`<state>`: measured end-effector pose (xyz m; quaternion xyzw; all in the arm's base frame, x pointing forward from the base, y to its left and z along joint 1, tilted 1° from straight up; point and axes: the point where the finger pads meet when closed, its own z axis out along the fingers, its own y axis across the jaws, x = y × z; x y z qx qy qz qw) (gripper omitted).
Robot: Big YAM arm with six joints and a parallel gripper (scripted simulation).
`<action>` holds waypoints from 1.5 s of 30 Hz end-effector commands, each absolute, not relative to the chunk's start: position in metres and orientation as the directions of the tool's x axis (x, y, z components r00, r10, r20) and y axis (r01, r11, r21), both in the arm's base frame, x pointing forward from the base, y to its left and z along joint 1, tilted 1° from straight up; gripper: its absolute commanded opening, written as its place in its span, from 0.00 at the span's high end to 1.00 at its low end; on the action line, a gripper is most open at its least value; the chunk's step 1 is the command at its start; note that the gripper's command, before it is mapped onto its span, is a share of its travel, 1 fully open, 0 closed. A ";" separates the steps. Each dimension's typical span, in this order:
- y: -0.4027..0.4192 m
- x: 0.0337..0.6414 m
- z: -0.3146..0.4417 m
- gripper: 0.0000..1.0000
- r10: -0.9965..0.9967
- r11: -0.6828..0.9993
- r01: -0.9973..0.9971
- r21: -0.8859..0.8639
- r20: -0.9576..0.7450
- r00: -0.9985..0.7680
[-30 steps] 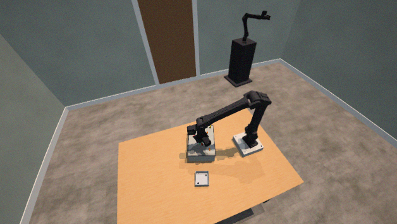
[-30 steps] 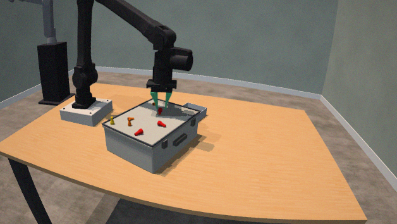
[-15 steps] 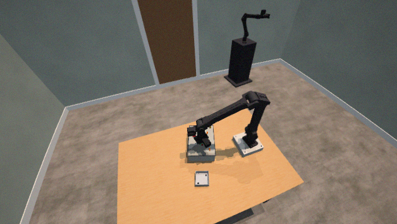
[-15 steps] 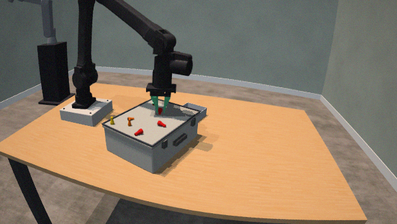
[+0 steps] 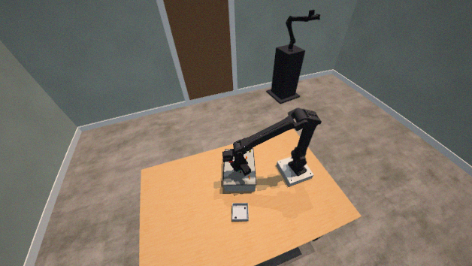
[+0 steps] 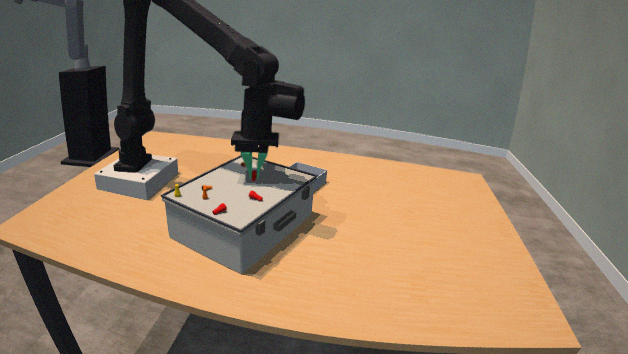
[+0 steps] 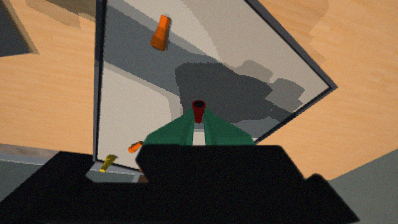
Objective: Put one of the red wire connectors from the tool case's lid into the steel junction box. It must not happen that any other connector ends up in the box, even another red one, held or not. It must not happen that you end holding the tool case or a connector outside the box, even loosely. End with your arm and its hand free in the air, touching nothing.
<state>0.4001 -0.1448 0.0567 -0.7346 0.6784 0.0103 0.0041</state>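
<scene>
The grey tool case (image 5: 237, 186) (image 6: 210, 232) (image 7: 130, 110) stands closed on the table, and its flat lid (image 6: 232, 186) carries small wire connectors. My gripper (image 6: 254, 174) (image 7: 198, 111), with green fingers, points down at the far part of the lid. It is shut on a red wire connector (image 6: 254, 175) (image 7: 198, 107) that stands upright between the fingertips, at or just above the lid. Two more red connectors (image 6: 255, 196) (image 6: 219, 209) lie nearer the case's front. The steel junction box (image 5: 240, 219) (image 6: 311, 171) is a shallow open tray on the table beside the case.
An orange connector (image 6: 205, 191) and a yellow connector (image 6: 177, 190) (image 7: 107, 162) lie on the lid's left part. Another orange connector (image 7: 161, 32) lies farther along the lid. The arm's white base (image 6: 137, 177) stands left of the case. A black pedestal (image 5: 286, 73) stands by the wall.
</scene>
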 end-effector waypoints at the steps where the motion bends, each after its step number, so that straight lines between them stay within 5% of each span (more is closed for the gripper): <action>1: -0.141 0.403 0.059 0.90 -0.996 -0.089 -0.996 -0.014 -0.014 0.089; 31: -0.141 0.402 0.064 0.90 -0.996 -0.089 -0.996 -0.012 -0.014 0.089; 45: -0.149 0.415 0.137 0.90 -0.996 -0.089 -0.995 -0.045 0.001 0.089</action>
